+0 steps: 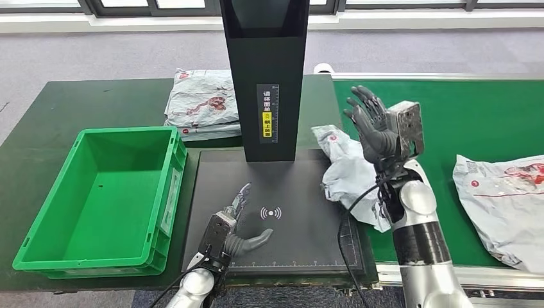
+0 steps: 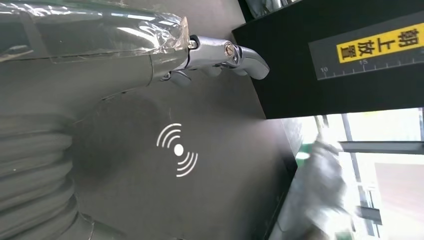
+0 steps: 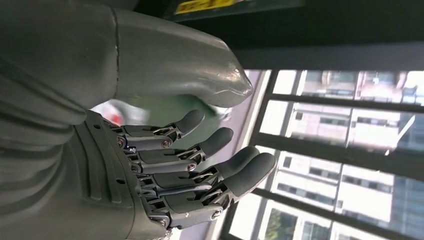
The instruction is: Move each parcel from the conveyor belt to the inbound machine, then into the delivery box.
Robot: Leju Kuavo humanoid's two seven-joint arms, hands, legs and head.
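Observation:
A crumpled grey parcel lies across the seam between the black scanner pad and the green conveyor belt. My right hand hovers above it, raised, fingers spread and empty; the right wrist view shows its fingers apart with nothing in them. My left hand lies open low over the pad's near-left part, beside the white signal mark; its thumb shows in the left wrist view. A second grey parcel lies on the belt at far right. The green delivery box at left holds nothing.
The black scanner column rises at the pad's far edge. Another grey parcel lies on the dark green table behind the box. A black cable runs along the pad's right edge.

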